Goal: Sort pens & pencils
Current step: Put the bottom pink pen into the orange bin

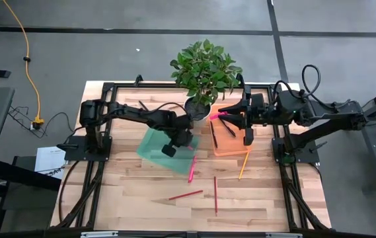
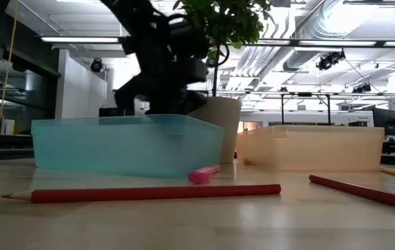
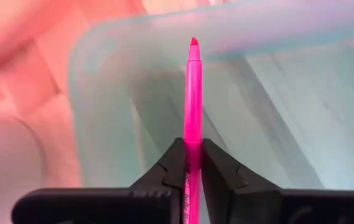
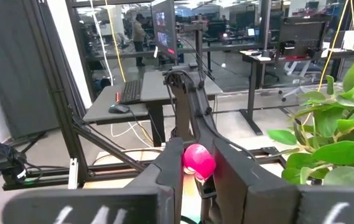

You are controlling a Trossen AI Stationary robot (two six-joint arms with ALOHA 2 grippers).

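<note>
Both your grippers pinch pink pens over the bins.

Left gripper (image 3: 192, 163) clamps a pink pen (image 3: 193, 93) above the teal bin (image 1: 153, 151); at its 3 o'clock, right gripper (image 4: 198, 171) clamps another pink pen (image 1: 217, 116) over the orange bin (image 1: 230, 149). Pencils (image 1: 186, 195) lie at 6 o'clock.

I am working in a lab with an open office beside it. My wooden worktop (image 1: 141, 188) sits in a black metal frame (image 1: 95, 149) on a grey floor (image 1: 141, 46). Behind it I see exposed ceiling ducts (image 2: 336, 21), strip lights (image 2: 86, 39), desks (image 4: 133, 99) with a keyboard (image 4: 130, 91) and monitors (image 4: 164, 28), and a person (image 4: 139, 38) standing far off.
</note>
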